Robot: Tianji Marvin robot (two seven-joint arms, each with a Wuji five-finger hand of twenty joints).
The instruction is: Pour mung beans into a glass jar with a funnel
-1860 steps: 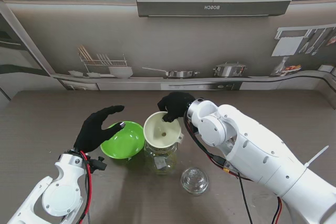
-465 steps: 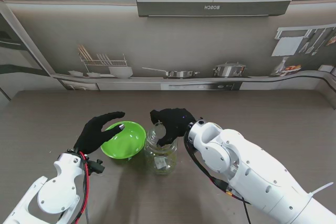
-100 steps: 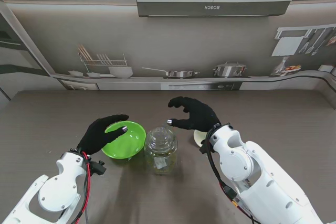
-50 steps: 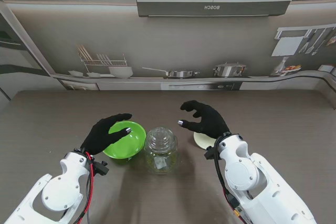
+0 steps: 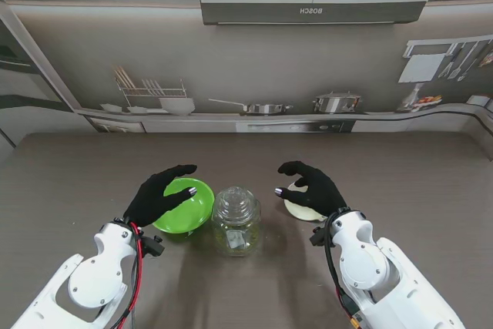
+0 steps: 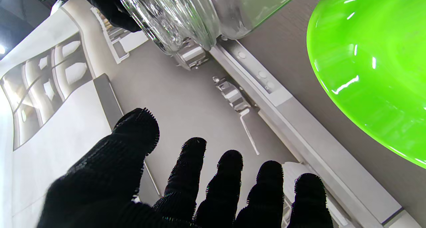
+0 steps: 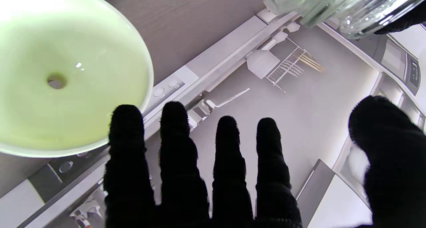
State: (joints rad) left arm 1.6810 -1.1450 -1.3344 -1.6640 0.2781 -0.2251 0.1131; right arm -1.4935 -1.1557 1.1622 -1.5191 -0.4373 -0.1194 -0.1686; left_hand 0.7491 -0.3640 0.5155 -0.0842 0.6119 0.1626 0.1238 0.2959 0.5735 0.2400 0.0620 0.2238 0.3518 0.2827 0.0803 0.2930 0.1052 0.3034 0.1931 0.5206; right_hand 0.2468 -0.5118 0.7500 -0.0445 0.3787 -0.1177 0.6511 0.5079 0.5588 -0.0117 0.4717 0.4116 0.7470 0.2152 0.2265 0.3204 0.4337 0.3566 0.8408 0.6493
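A: Glass jar (image 5: 236, 219) stands upright at mid-table, near me, lid (image 5: 235, 200) seated on top. Clear walls, a small label on the near face. Can't tell how many beans are in it.

B: Neighbours?

A: Green bowl (image 5: 182, 206) just left of the jar; touching or not, I can't tell. Inside looks bare and glossy in the left wrist view. Funnel (image 5: 302, 210) lies on the table (image 5: 62, 182) right of the jar, apart from it. The right wrist view shows its pale inside and the spout hole.

B: Hands?

A: Left hand (image 5: 158, 194) hovers at the bowl's left rim, fingers spread, grasping nothing. Right hand (image 5: 310, 185) sits over the funnel, fingers apart and lightly curled, also empty. Both released.

B: Risks from here?

A: My judgement: the pour looks done, so the risk is in clearing away.
- A right-hand sweep toward the jar could clip it. It's tall, smooth glass, so it would likely slide or tip.
- The lid may only be resting there. A knock could shift it.
- The funnel sits mouth-up, so a brush from the fingers (image 7: 173, 144) could tip it.
- The left hand dropping onto the bowl's rim could flip the light bowl against the jar.
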